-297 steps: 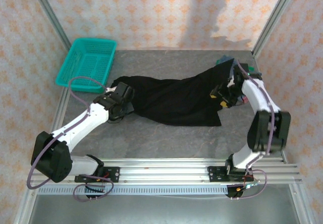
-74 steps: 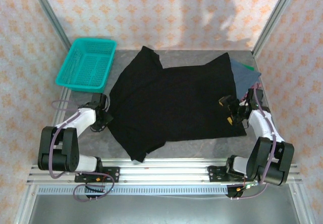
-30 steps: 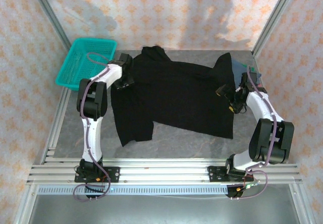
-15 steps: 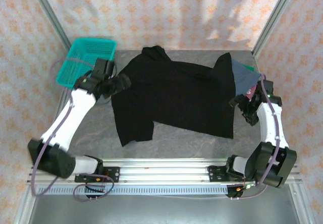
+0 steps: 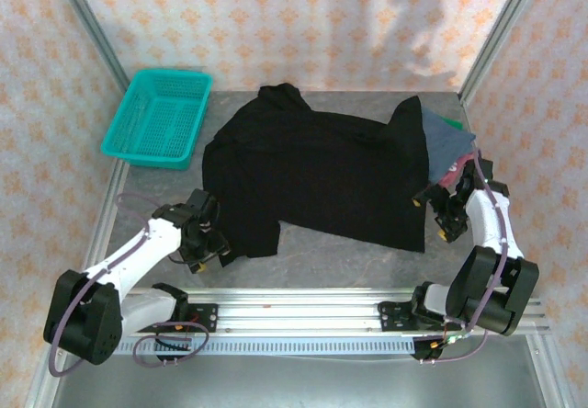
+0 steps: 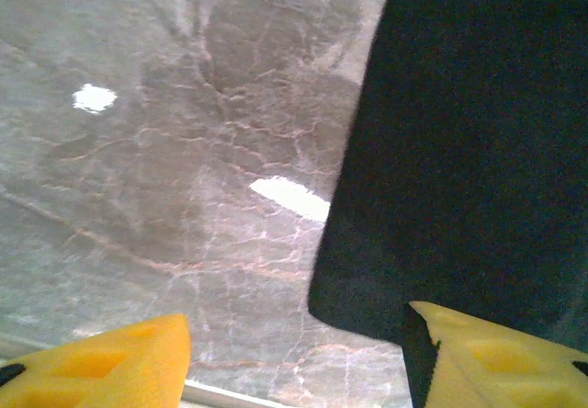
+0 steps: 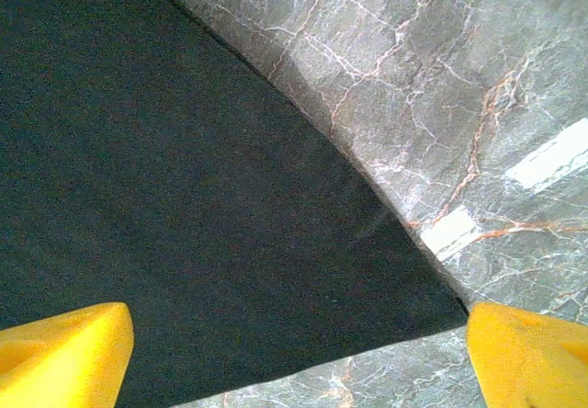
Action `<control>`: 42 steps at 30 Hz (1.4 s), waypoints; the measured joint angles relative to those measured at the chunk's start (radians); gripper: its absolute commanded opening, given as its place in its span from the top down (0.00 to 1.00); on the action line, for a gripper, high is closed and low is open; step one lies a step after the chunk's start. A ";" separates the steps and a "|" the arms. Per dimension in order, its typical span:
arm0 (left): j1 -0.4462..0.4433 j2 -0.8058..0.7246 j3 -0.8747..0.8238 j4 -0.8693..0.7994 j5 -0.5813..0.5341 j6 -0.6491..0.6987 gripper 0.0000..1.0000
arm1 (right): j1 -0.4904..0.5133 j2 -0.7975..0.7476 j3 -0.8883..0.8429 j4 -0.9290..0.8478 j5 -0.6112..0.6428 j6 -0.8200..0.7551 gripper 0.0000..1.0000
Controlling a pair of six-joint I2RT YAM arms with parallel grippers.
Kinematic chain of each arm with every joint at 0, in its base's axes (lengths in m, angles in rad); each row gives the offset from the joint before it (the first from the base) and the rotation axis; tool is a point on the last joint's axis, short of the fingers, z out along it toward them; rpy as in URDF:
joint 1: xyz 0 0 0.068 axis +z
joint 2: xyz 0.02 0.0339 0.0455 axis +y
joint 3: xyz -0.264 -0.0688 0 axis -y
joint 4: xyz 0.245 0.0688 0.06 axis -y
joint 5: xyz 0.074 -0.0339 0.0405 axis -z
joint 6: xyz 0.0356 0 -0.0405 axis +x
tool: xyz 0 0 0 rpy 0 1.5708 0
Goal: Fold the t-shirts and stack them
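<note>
The teal plastic mesh basket [image 5: 158, 119] sits far beyond the left gripper [image 5: 209, 254], out to its left and apart from the work. That gripper hangs low over the grey marbled table [image 6: 165, 151] with its yellow-padded fingers [image 6: 101, 362] spread wide and nothing in them. The near-left corner of the large plain black cloth t-shirt [image 5: 317, 174] lies just ahead of it, between the pads and closer to one of them. The right gripper [image 5: 429, 219] is likewise wide and empty, with the shirt's near-right corner just ahead between its pads. Beyond this gripper lie the small folded slate-blue t-shirt [image 5: 446, 140], the green t-shirt [image 5: 454, 121] peeking out behind it, and the maroon t-shirt [image 5: 457, 167] showing as an edge. We judge these small ones already folded and piled. The black one is laid out flat but not yet folded, so we reckon its folds and its move onto the pile remain.
</note>
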 measured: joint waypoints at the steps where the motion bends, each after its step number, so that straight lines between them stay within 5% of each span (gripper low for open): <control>1: -0.006 0.015 -0.005 0.025 0.006 -0.008 0.40 | 0.000 0.000 0.000 0.001 -0.002 0.000 0.07; 9: -0.040 0.136 -0.014 0.165 0.039 -0.043 0.54 | 0.000 0.000 -0.001 0.003 0.011 0.000 0.07; 13: -0.042 0.154 -0.018 0.159 0.027 -0.065 0.72 | -0.010 0.002 -0.019 0.005 0.050 0.009 0.09; 21: -0.042 0.209 0.029 0.113 0.015 -0.084 0.99 | -0.032 0.082 -0.128 0.098 0.026 0.070 0.35; 27: -0.043 0.197 0.032 0.103 0.008 -0.058 1.00 | -0.032 0.126 -0.172 0.161 0.007 0.103 0.56; 34: -0.043 0.160 0.014 0.107 0.001 -0.058 1.00 | -0.039 0.165 -0.164 0.171 0.007 0.113 0.68; 42: -0.044 0.082 0.015 0.180 0.006 -0.058 1.00 | -0.036 0.157 -0.151 0.157 0.009 0.111 0.50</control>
